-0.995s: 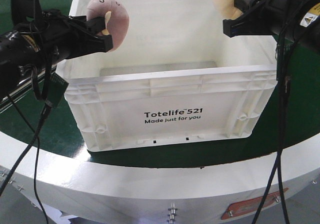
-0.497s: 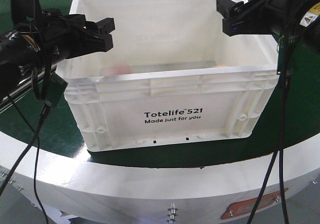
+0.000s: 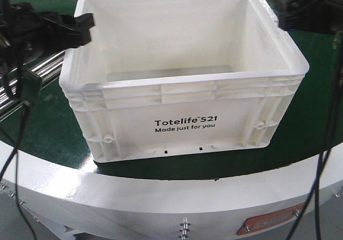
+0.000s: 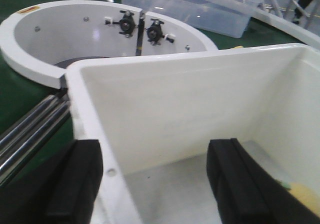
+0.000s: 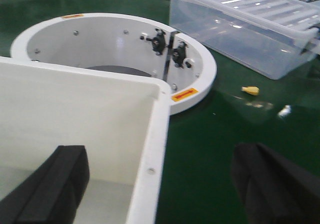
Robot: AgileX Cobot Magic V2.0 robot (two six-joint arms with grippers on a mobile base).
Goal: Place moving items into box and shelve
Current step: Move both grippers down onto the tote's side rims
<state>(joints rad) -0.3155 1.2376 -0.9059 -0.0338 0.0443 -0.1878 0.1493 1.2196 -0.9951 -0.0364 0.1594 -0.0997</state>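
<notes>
**Pulled back to the sides, nothing in grasp**

Both grippers have drawn outward since half a second ago. Your left gripper [image 3: 80,27] now sits at the left rim of the box [image 3: 182,125] and your right gripper [image 3: 283,16] off its far right corner, where before they hung over the opening. You have one box, standing near the front edge of the green surface [image 3: 48,133], just behind the white curved border [image 3: 161,192].

From the front, the near wall hides most of the box floor, so you see no toy there. Only your left wrist view catches the yellow toy [image 4: 302,196], a sliver low inside the box behind one finger. The pink toy shows in none of your views.

Each wrist view shows its jaws spread wide and empty, straddling a box wall with one finger inside and one outside. Your right wrist view shows one small yellow piece [image 5: 250,90] on the surface, between one clear bin [image 5: 240,24] and one white ring fixture [image 5: 50,29] towards the back edge
</notes>
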